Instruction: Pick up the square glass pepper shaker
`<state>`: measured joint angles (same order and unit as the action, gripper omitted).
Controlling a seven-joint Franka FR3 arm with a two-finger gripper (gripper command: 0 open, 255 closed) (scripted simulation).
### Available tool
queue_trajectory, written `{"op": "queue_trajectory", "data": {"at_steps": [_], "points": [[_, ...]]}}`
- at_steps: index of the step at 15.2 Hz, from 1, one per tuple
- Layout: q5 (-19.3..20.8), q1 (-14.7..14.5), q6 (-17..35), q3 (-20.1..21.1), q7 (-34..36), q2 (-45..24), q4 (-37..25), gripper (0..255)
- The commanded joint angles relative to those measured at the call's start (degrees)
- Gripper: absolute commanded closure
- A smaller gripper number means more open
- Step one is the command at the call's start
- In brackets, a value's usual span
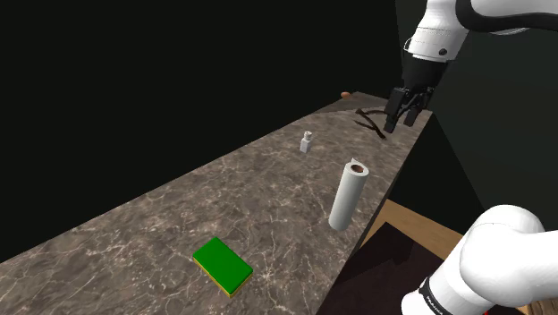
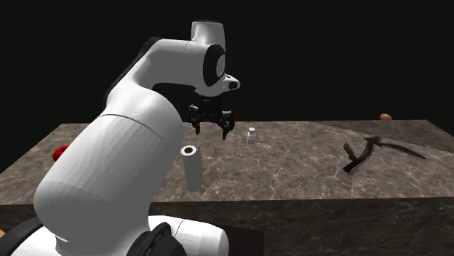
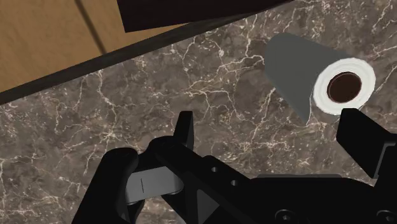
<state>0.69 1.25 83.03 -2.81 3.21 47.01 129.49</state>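
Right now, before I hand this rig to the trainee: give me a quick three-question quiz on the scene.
1. True or false: the jaws are shut on the shaker.
2. Fill in: the flat pad on the counter is ___ on top.
3. Which thing stands beside the jaws in the wrist view? A shaker, B paper roll, C flat pad.
Key: 1 false, they stand open, clear of it; 2 green; 3 B.
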Motion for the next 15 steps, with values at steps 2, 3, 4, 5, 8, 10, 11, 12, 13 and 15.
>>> {"op": "queue_trajectory", "data": {"at_steps": [2, 3, 4, 5, 8, 10, 11, 12, 13, 15], "points": [[0.3, 0.0, 1.3, -0.4, -0.5, -2.0, -0.4, 0], [0.6, 0.0, 2.5, -0.7, -0.9, -4.0, -0.8, 0], [0.8, 0.0, 3.7, -1.1, -1.4, -6.0, -1.4, 0], [1.0, 0.0, 4.9, -1.5, -1.9, -8.1, -2.0, 0], [1.6, -0.1, 8.1, -2.5, -3.2, -14.5, -4.2, 0], [1.8, -0.2, 9.9, -3.2, -4.1, -18.9, -6.1, 0], [1.8, -0.2, 10.8, -3.5, -4.6, -21.1, -7.2, 0], [1.9, -0.2, 11.6, -3.9, -5.0, -23.3, -8.3, 0], [1.9, -0.2, 12.3, -4.2, -5.5, -25.6, -9.5, 0], [1.9, -0.2, 13.6, -4.7, -6.5, -30.1, -12.1, 0]]}}
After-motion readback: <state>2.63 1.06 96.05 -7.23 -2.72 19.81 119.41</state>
